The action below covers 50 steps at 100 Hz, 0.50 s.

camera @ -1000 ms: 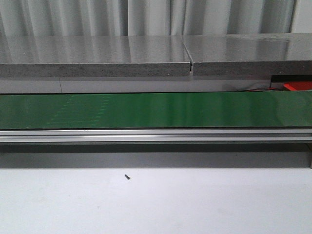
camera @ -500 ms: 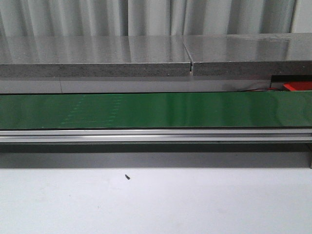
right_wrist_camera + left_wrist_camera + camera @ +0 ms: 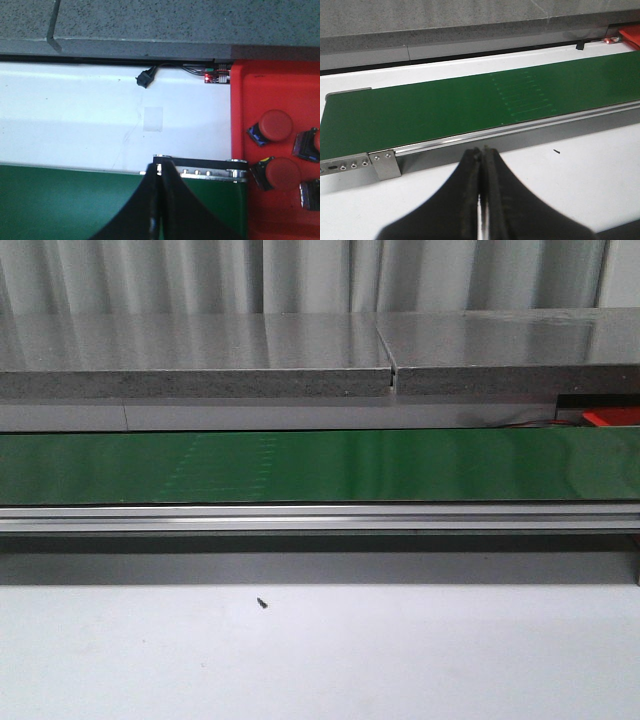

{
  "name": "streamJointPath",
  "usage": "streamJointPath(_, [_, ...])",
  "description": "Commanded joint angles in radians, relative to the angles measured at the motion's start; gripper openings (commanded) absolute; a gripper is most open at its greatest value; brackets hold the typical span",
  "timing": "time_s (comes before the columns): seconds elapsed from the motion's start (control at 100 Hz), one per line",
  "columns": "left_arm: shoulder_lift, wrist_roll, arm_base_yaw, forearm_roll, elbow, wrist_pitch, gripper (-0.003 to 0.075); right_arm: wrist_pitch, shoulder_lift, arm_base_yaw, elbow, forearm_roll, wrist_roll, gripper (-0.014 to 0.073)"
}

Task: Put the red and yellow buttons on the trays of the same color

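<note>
i see the green belt [image 3: 320, 468] bare; red buttons [image 3: 276, 125] already sit in the red tray [image 3: 260, 90] past its end. both grippers, left [image 3: 482, 165] and right [image 3: 159, 185], are clenched on nothing, so an arriving button could slide past unpicked.

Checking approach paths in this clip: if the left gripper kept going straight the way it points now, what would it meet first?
Probably the silver rail edging the green conveyor belt. The left gripper, jaws shut and empty, points across bare white table toward it. Nothing stands between, though height above the table is unclear.
</note>
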State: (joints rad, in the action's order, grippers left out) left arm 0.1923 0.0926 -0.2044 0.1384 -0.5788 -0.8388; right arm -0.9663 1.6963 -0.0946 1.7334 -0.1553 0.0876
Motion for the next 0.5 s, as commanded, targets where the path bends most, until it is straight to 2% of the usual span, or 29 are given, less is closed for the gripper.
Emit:
streamJointPath(0.0, [0.014,0.0,-0.005,0.012,-0.026,0.075,-0.0018,0.111,-0.11,0.007,-0.056,-0.014,0.011,-0.0067])
streamJointPath(0.49, [0.014,0.0,-0.005,0.012,-0.026,0.075,-0.0019,0.401,-0.477,0.014,-0.474,0.008,0.011,-0.0067])
